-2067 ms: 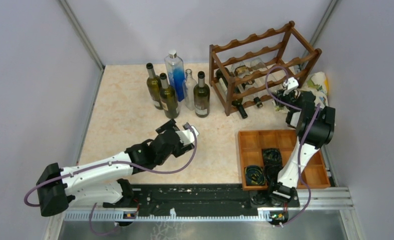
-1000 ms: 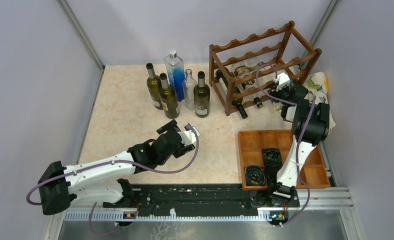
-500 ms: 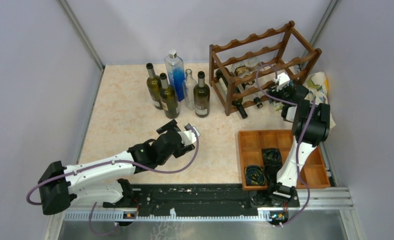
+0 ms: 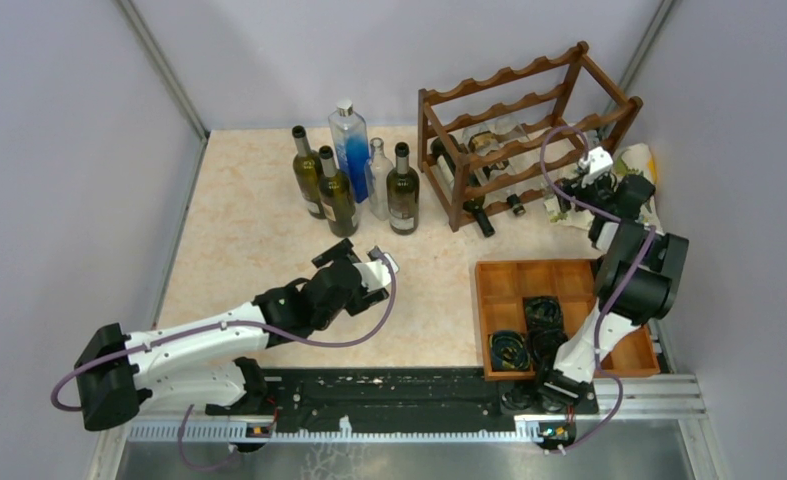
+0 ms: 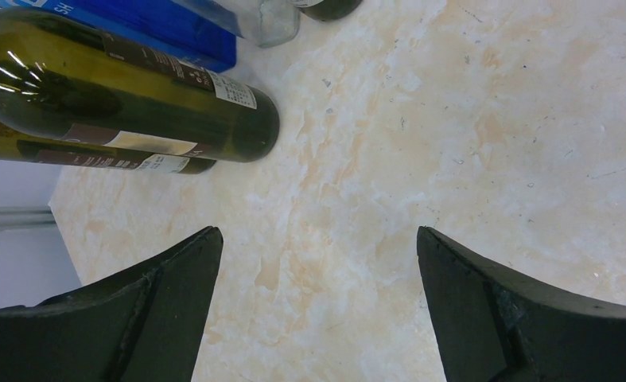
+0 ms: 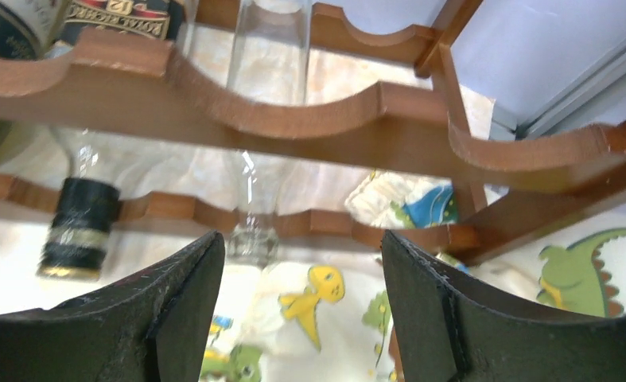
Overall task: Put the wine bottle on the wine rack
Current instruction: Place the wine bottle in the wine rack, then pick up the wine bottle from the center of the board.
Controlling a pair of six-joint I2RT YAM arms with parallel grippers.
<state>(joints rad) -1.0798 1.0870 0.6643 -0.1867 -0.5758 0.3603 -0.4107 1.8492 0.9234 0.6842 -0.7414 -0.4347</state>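
Note:
The dark reddish-brown wine rack (image 4: 529, 120) stands at the back right of the table. Its scalloped rails (image 6: 309, 119) fill the right wrist view. A clear glass wine bottle (image 6: 266, 48) lies across the rails, neck (image 6: 250, 231) toward me, beside a dark-capped bottle (image 6: 79, 227). My right gripper (image 6: 301, 247) is open just in front of the rack (image 4: 574, 192), holding nothing, with the clear neck near its left finger. My left gripper (image 5: 317, 239) hangs open over bare tabletop (image 4: 344, 252), short of the standing bottles.
Several bottles stand at the back centre: green ones (image 4: 337, 195), a blue-filled one (image 4: 350, 145) and a dark one (image 4: 402, 190). A dinosaur-print cloth (image 4: 637, 165) lies right of the rack. A wooden compartment tray (image 4: 514, 285) holding cables sits front right.
My right gripper has opened and moved slightly up and to the right, still close to the rack, leaving the clear bottle on the rails. The left arm has stayed still.

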